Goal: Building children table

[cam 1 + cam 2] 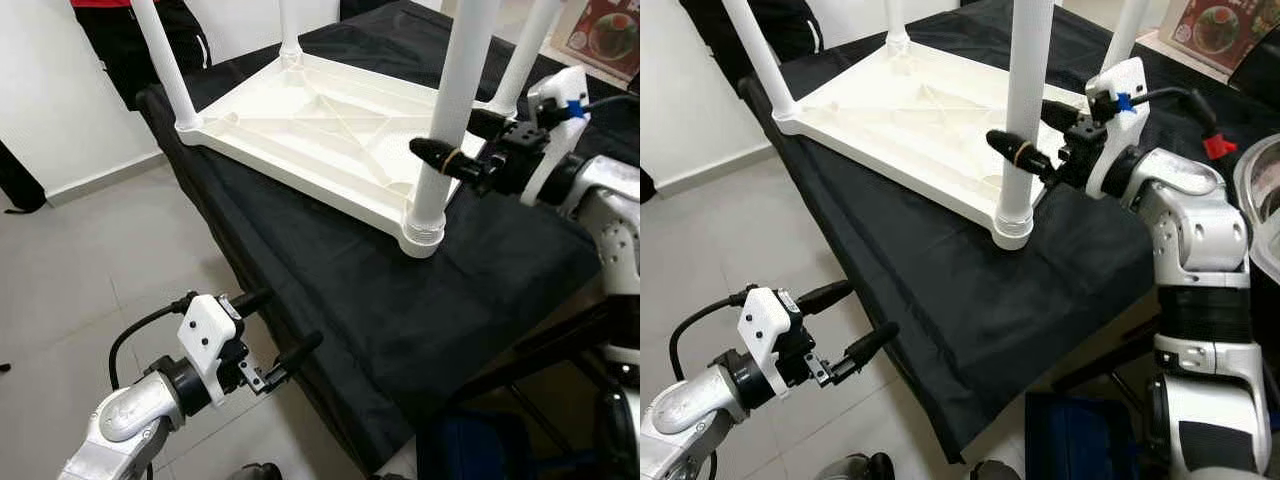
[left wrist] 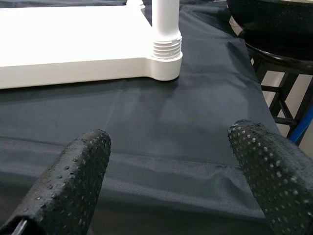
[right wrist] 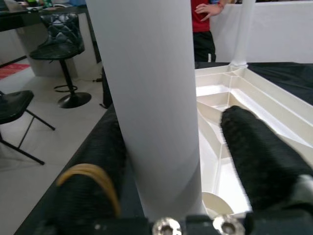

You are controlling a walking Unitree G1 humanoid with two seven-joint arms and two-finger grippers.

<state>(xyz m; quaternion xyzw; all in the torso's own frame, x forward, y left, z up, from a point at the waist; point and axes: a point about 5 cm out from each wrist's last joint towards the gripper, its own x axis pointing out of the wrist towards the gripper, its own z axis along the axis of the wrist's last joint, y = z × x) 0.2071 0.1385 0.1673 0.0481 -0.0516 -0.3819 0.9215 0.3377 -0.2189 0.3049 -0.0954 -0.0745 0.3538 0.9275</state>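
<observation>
1. Tabletop [image 1: 300,130] lies inverted on black cloth [image 1: 400,300], four legs seated; near one not screwed fully home.
2. My right gripper [image 1: 455,140] straddles that leg [image 1: 445,130] at 2 o'clock.
3. My left gripper [image 1: 270,335], fingers apart, empty at 7 o'clock, off the cloth edge; floor [image 1: 60,280] open.

Right end effector [image 1: 462,140] raised, reaching in from the right, black fingers [image 3: 264,152] either side of an upright white leg [image 1: 452,100], one finger touching. Left end effector [image 1: 283,325] held low, fingers spread apart, empty.
</observation>
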